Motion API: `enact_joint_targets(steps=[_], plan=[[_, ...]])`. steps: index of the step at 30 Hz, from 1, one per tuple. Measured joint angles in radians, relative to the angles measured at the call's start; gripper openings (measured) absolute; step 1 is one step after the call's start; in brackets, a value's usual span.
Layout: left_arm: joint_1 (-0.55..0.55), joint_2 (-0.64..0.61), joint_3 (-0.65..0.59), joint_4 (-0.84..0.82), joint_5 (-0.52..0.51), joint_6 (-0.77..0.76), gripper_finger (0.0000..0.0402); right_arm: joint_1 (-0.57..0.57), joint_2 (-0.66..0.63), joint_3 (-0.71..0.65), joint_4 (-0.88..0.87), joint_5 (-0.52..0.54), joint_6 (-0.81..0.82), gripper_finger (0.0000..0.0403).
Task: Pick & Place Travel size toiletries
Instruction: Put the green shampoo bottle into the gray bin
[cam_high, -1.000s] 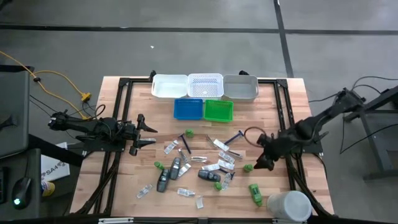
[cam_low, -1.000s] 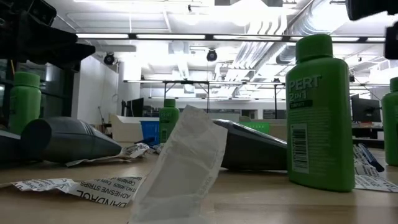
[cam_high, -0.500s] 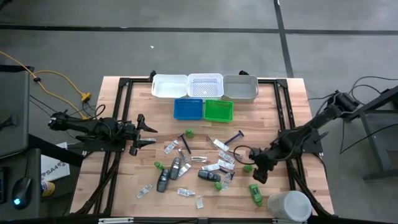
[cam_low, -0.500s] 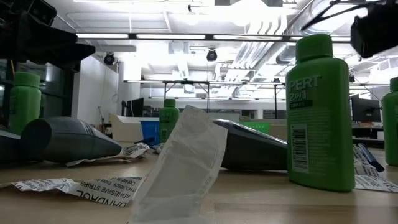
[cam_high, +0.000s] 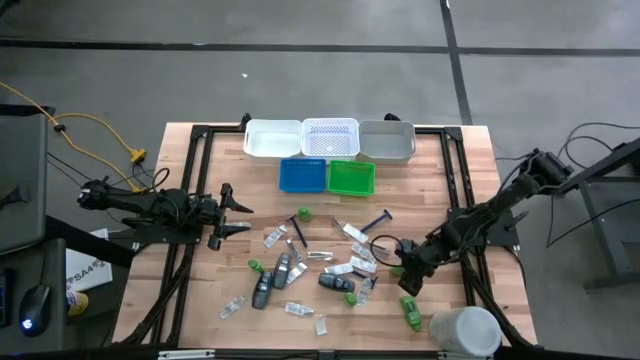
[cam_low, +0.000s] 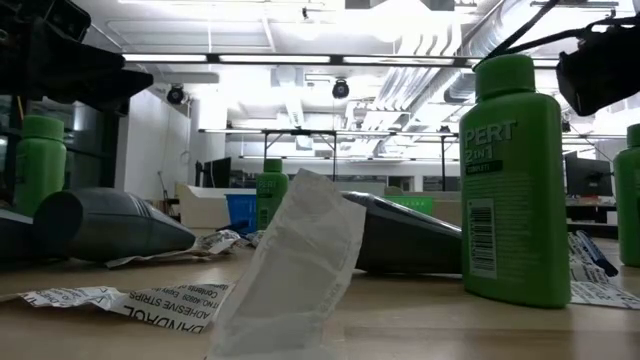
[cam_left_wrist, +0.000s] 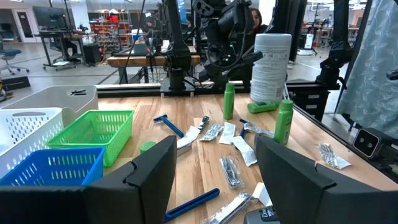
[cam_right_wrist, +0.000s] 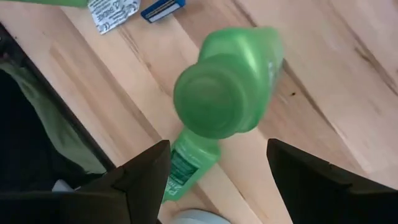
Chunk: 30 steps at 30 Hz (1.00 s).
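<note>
- Even, bright overhead light falls on the wooden table (cam_high: 450, 180) in the high view; shadows under the arms are soft and faint.
- Low view: ceiling strip lights (cam_low: 300, 58) glare white, and the room behind them is washed out.
- There, the crumpled white packet (cam_low: 295, 265) nearest the lens is soft, out of focus.
- Right wrist view: the upright green bottle (cam_right_wrist: 227, 84) is blurred, its cap smeared; the table grain beside it is sharper.
</note>
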Motion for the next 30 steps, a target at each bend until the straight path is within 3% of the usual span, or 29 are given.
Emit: enact_joint_targets(steps=[8, 22, 30], plan=[[0.0, 0.0, 0.0, 0.0, 0.0, 0.0, 0.022, -0.024, -0.001, 0.0, -0.051, 0.071, -0.018, 0.0261], [0.0, 0.0, 0.0, 0.0, 0.0, 0.0, 0.022, -0.024, -0.016, 0.001, -0.071, 0.093, -0.041, 0.0261], [0.0, 0.0, 0.0, 0.0, 0.0, 0.0, 0.022, -0.023, -0.016, 0.151, -0.328, 0.192, -0.109, 0.0261]])
